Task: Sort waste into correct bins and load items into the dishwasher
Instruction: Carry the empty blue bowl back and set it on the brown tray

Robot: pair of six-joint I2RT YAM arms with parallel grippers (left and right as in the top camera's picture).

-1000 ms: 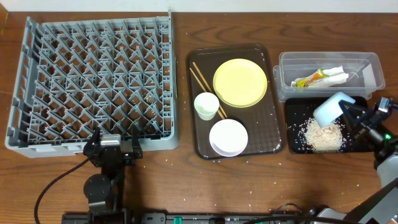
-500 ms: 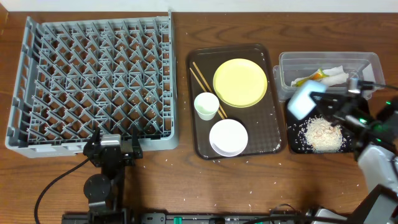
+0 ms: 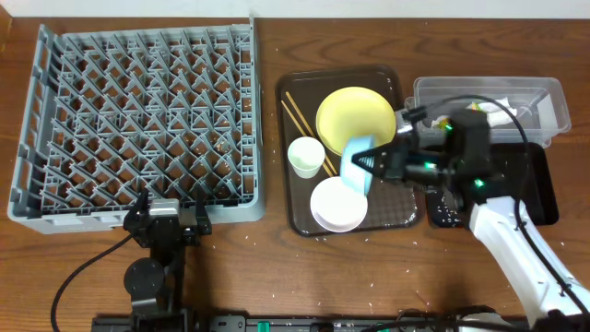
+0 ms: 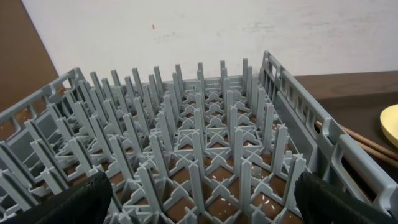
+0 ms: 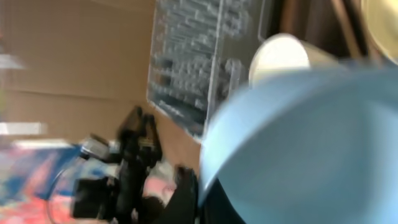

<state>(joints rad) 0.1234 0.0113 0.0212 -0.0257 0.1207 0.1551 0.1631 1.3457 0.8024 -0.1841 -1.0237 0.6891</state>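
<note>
Centre-right of frame: blue bowl (image 3: pixel 355 159) tipped, pinched at rim by right claw (image 3: pixel 372 161), hanging over brown tray (image 3: pixel 297 198) between yellow plate (image 3: pixel 346 111) and white bowl (image 3: pixel 336 207). Likely about to be set down on the tray. Lower left: left claw (image 3: pixel 168 219) wide, empty, parked clear of path.

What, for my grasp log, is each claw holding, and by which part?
The right claw grips the light blue bowl by its rim, it seems; the left claw is open and empty.
</note>
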